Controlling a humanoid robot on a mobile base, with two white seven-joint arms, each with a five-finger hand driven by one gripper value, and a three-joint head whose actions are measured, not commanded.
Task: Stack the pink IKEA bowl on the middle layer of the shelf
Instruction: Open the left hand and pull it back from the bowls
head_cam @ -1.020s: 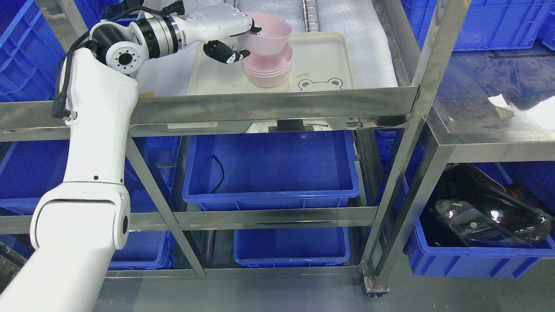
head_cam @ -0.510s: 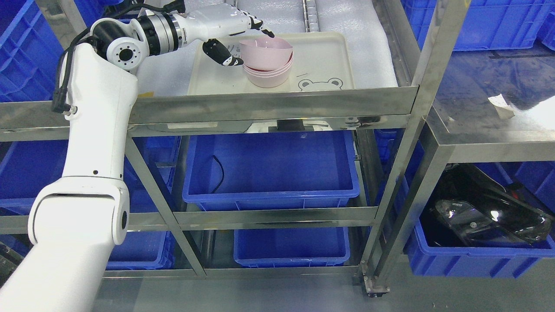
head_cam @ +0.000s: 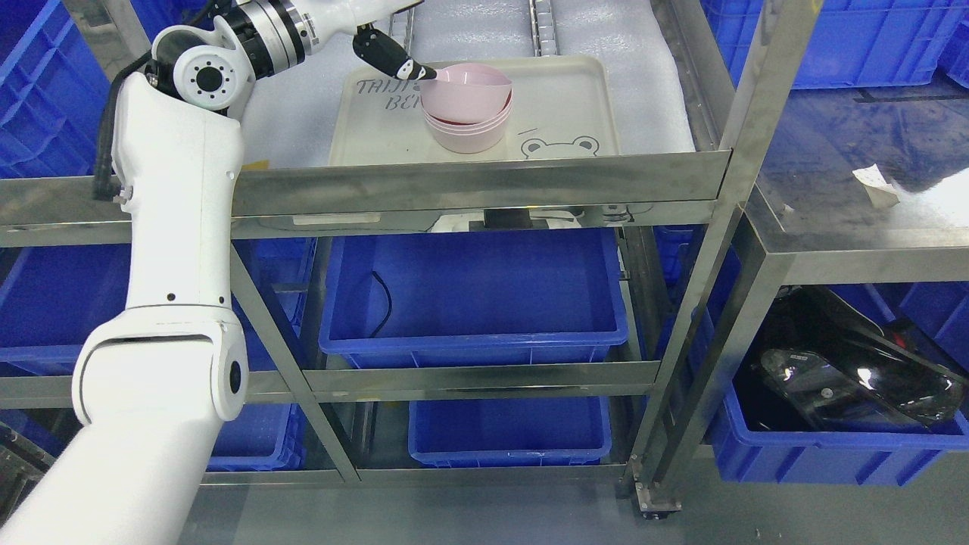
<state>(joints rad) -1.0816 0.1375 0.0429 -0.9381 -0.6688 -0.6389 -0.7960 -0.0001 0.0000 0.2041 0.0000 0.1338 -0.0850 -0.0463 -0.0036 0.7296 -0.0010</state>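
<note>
Tray print reads "THI.. BE.."; left hand partly cropped, open and empty, beside pink bowls.

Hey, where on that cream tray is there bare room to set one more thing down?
The tray is bare right of the stack of pink bowls, above the bear print. The left part with lettering is also bare, but the left hand hangs over it by the stack.
</note>
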